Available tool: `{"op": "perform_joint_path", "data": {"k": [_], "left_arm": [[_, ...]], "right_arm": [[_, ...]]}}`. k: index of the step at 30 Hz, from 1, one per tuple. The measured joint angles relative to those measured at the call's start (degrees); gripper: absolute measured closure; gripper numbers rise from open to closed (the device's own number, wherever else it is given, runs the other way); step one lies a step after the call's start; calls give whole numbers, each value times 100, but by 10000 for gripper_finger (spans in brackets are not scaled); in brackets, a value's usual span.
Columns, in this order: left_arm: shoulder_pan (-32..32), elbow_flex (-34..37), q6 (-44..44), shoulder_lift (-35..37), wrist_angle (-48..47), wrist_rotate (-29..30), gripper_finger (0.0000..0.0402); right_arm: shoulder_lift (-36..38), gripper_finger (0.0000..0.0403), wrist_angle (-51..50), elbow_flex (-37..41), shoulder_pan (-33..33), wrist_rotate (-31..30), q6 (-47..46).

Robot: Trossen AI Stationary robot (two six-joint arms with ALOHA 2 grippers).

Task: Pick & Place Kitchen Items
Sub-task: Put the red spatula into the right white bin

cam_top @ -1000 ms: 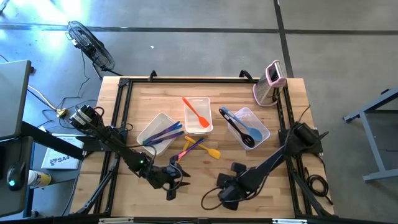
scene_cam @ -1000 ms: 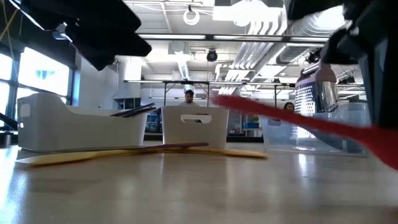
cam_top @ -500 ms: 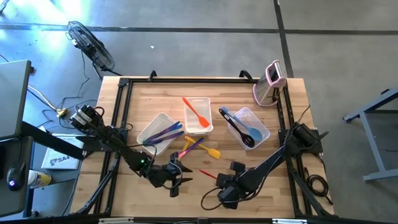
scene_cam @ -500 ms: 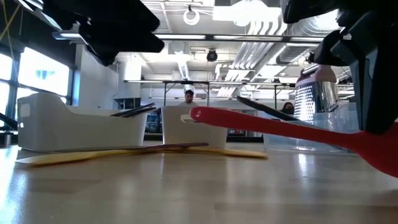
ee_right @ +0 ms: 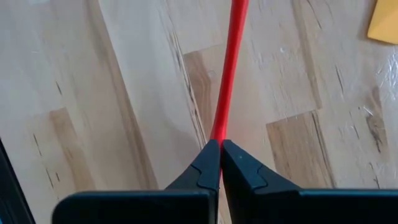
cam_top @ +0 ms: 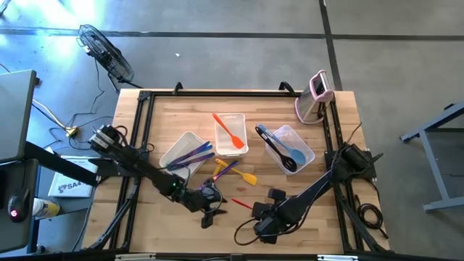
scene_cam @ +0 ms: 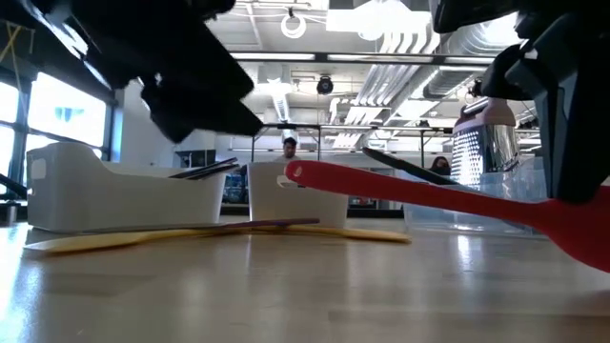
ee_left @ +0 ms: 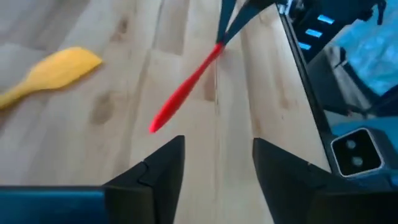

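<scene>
The right claw (cam_top: 262,212) is near the front edge of the table (cam_top: 341,145), clamped tight on one end of a red utensil (cam_top: 243,204). The right wrist view shows both fingers pinched together on the thin red handle (ee_right: 229,74), which runs straight out over the wood. In the low view the red utensil (scene_cam: 419,193) hangs above the table, tilted, with its free end higher up.

The left claw (cam_top: 210,211) sits just beside that free end, fingers parted with nothing between them. Its own camera shows the two dark fingers (ee_left: 158,171) spread and the red utensil (ee_left: 186,87) lying ahead of the gap, not touching either one.

The rest of the utensils are farther back. A yellow spatula (cam_top: 249,177) lies on bare wood near the middle, next to a small pile of purple, yellow and pink handles (cam_top: 223,170). The left tub (cam_top: 180,148) holds purple and blue ones, the middle tub (cam_top: 230,119) has an orange spatula (cam_top: 230,132), and the right tub (cam_top: 308,148) has a black one plus a blue spoon (cam_top: 293,154). A pink-and-white gadget (cam_top: 316,95) stands upright at the far right corner.
</scene>
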State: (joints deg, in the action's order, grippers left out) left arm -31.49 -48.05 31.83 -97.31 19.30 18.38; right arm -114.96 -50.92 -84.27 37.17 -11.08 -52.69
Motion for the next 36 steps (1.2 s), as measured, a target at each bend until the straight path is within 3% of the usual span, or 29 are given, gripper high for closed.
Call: {"op": "perform_joint_path", "data": {"k": [4, 12, 16, 21, 24, 28, 31, 36], "left_arm": [[-2, 2, -182, -219, 531, 202, 194], [10, -11, -842, -217, 624, 372, 190], [90, -335, -1864, -217, -173, 432, 190], [184, -1135, -2663, -217, -1675, 1083, 190], [316, -1631, -2752, -217, -2481, 811, 190], [496, -2073, -2707, -314, -3172, 25, 190], [573, -2212, -2701, -473, -3195, -414, 190], [560, -2232, -2725, -805, -3084, -456, 190]], "right_arm": [[0, 400, 2, -2, -1, -21, 0], [4, 400, 13, -7, -3, -49, 0], [9, 400, 14, -7, -3, -49, 0], [9, 400, 26, -9, -3, -45, -4], [10, 400, 28, -9, -3, -41, -17], [11, 400, 37, -9, -5, -17, -20], [11, 400, 45, -9, -5, 6, -20], [11, 400, 83, -9, -6, 7, -20]]}}
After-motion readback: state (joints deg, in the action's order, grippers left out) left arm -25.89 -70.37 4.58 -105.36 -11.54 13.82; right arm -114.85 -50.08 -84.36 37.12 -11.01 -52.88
